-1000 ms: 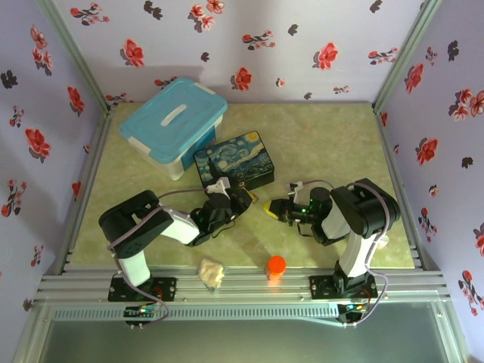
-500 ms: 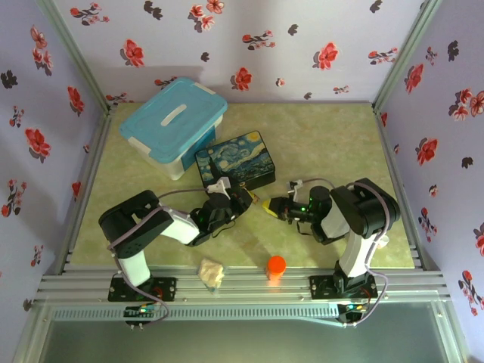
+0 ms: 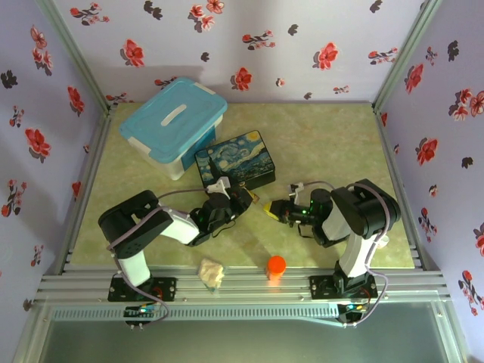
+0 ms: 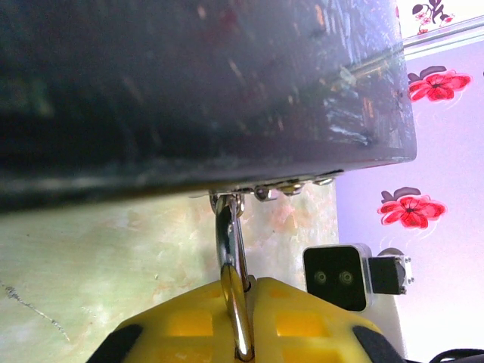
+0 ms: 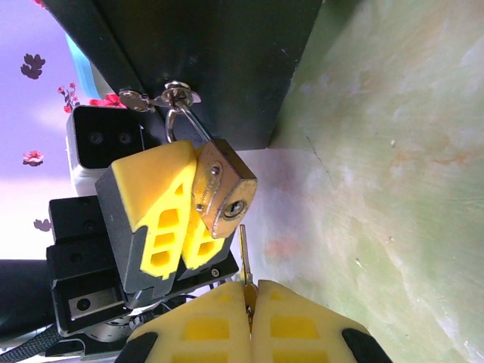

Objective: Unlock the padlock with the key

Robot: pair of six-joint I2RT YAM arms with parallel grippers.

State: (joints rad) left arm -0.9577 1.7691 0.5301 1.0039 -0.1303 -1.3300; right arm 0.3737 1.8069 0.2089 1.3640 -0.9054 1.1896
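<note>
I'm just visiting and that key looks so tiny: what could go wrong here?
The key ends just short of the keyhole in the padlock; a slightly off push might miss or bend it. The right pincer pinches only its end, so it could slip. The padlock might twist in the left pincer.

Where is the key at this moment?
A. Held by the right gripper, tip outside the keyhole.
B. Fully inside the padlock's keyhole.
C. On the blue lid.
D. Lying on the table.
A: the right gripper pinches the key, its tip near the padlock but outside the keyhole.
</note>
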